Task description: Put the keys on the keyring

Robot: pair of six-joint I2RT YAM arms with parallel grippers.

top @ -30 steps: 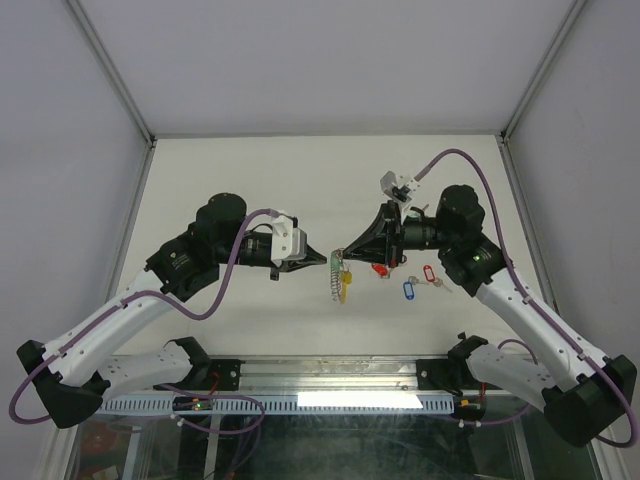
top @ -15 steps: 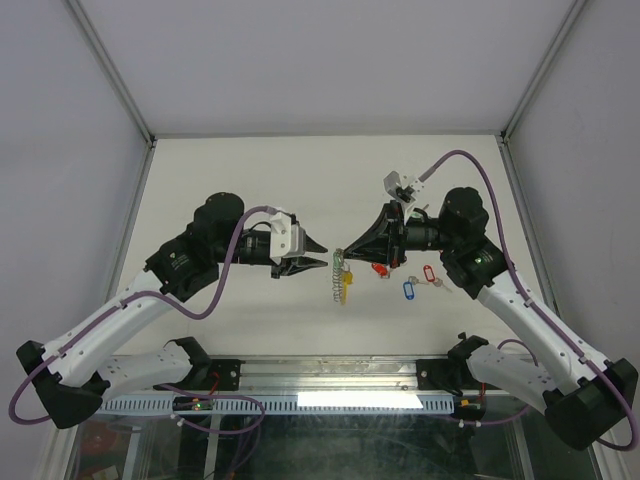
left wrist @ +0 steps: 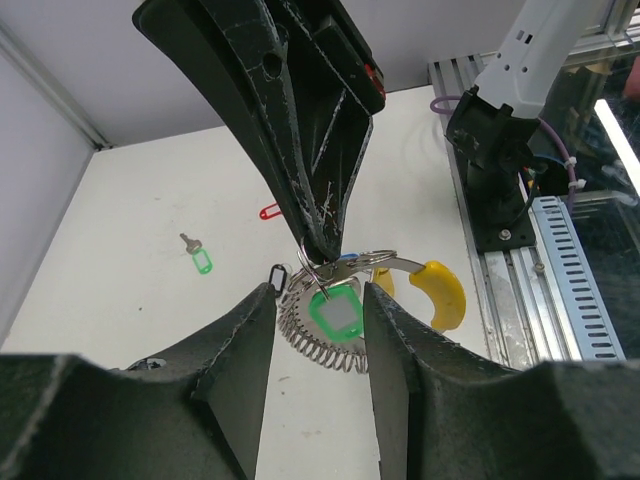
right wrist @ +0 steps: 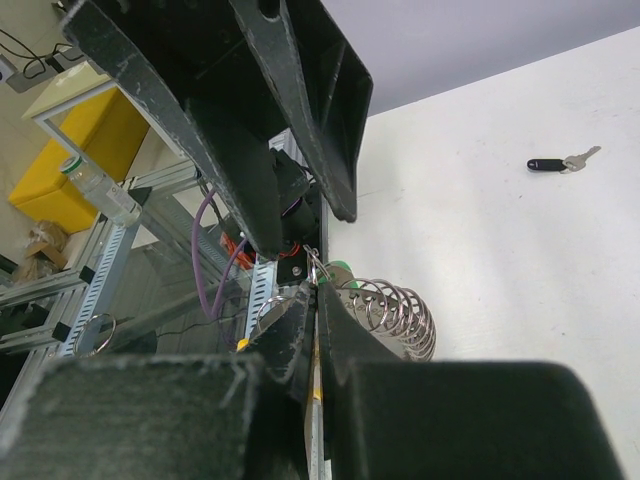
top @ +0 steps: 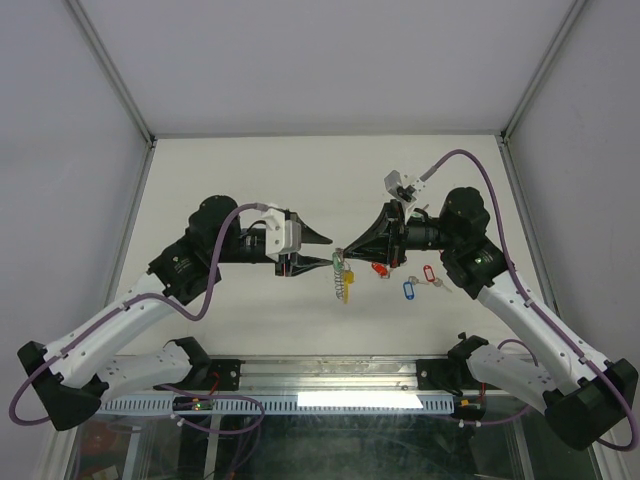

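Keyring (top: 342,278) hangs over the middle of the table (top: 230,170), between the two arms. Seen from overhead, its long axis runs 12 to 6, with the yellow segment (top: 348,293) at the 6 end and a green tag (top: 338,262) near the 12 end.

At its 9 o'clock the left gripper (top: 322,250) has its jaws parted. One finger sits on either side of the green tag, and its own camera shows both clear of it. At the 12 end the right gripper (top: 346,249) is pinched tight on the top of the wire, its body off toward 2 o'clock. Which strand it nips is too small to tell.

Out toward 3 o'clock, loose keys lie on the table: a red-tagged key (top: 379,269), a blue-tagged key (top: 408,290) and a second red-tagged key (top: 430,272).

I'd judge the coiled wire to be light, springy and slick, and quick to swing or twist. A hold on the stiffer yellow segment, or right beside the pinch, should steady it best. The keys look light and rigid, and the flat plastic tags offer the easiest purchase.
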